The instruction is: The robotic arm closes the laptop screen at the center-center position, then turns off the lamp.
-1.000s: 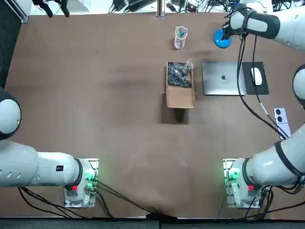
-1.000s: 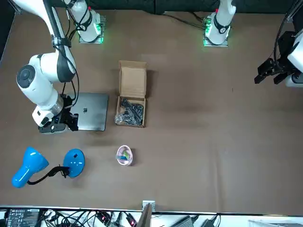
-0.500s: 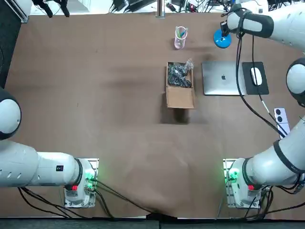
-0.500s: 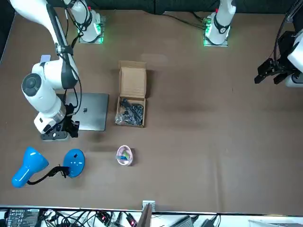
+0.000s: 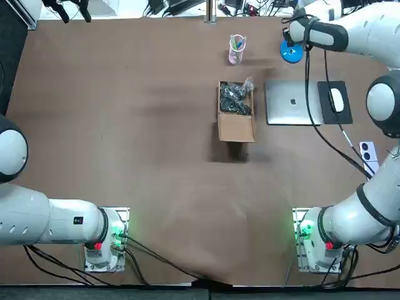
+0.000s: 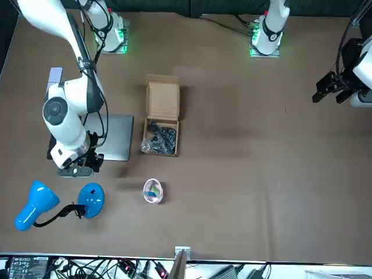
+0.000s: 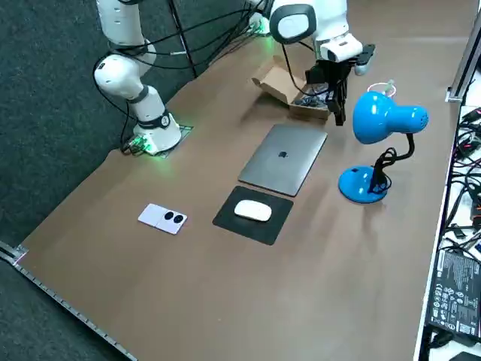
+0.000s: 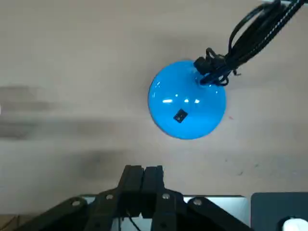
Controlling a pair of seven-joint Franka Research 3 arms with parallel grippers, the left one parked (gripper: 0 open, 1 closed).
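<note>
The table (image 5: 125,125) is seen from overhead, across and the raised right side; the lamp base (image 8: 187,99), just ahead of the closed right gripper (image 8: 143,174), is shared with the close wrist view.

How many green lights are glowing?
2. One green light at the left arm's base, a second green light at the right arm's. The right gripper, shut, is near the blue lamp's base.
</note>
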